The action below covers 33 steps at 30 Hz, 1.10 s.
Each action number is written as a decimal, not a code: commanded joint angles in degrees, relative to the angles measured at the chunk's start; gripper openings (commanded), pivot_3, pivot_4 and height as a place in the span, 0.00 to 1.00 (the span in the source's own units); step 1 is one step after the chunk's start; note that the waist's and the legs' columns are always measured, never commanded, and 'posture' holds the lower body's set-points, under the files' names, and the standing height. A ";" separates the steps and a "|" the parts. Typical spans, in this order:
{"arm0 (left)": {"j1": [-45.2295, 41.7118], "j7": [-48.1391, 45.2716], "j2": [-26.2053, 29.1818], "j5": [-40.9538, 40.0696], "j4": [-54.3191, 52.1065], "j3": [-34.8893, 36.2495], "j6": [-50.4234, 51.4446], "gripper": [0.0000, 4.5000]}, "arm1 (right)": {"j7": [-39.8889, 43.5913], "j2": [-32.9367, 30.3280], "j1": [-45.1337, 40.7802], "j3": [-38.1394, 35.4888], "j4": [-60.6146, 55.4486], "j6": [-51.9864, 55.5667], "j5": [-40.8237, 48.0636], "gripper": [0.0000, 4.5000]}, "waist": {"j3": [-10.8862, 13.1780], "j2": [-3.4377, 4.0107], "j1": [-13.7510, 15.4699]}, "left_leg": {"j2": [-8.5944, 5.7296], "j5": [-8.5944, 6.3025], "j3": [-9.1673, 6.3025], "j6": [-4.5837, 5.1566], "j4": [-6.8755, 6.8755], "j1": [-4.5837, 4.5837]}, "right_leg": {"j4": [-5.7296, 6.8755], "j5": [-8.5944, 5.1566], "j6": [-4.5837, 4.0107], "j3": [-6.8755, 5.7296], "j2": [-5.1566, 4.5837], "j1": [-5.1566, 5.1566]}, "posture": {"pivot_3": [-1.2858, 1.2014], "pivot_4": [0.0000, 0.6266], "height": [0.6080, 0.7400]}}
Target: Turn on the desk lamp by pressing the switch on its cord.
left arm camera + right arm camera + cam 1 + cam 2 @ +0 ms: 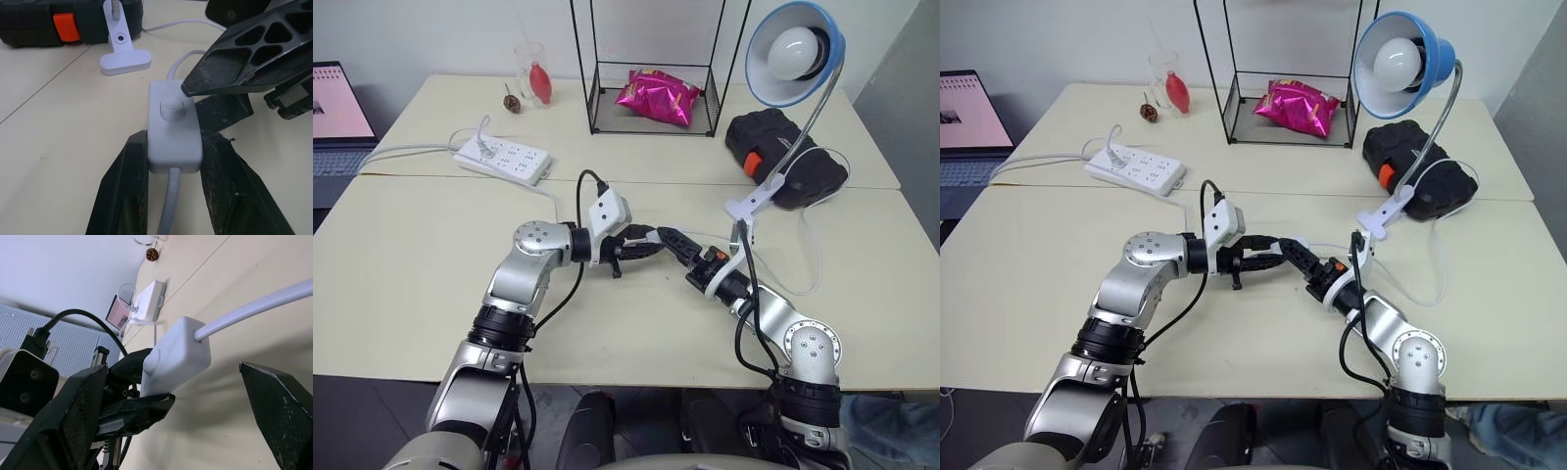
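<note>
From the head camera we see our two arms meeting over the middle of the cream table: the left gripper reaches in from the left and the right gripper comes up from the right, the two tips close together above the tabletop. The desk lamp stands behind them to the right, its blue shade raised on the silver gooseneck and its white clip base resting on the table just in front of a black case. The cord loops across the table beside the base. Farther back lie a white power strip, a wire rack with a pink snack bag inside, and a laptop at the left edge. In the left wrist view we hold the switch clamped between our two left fingers, one on each long side, with its round button facing up and the cord leaving both ends. One finger of the right gripper points at the switch's far corner, its tip just beside the button; whether it touches we cannot tell. The clip base and black case sit beyond. In the right wrist view our right fingers stand wide apart with nothing between them but the switch ahead, gripped by the left gripper's black jaws.
</note>
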 commanded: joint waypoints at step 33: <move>0.22 1.77 0.67 -1.74 -4.03 -0.83 0.58 0.24 | 2.31 -0.36 -0.17 1.52 -0.92 -1.23 3.98 0.37 | 0.01 0.01 -0.11 | 0.00 0.00 0.01 0.00 -0.04 -0.01 | -0.03 -0.04 0.03 0.01 0.00 -0.02 | 0.52 0.24 1.00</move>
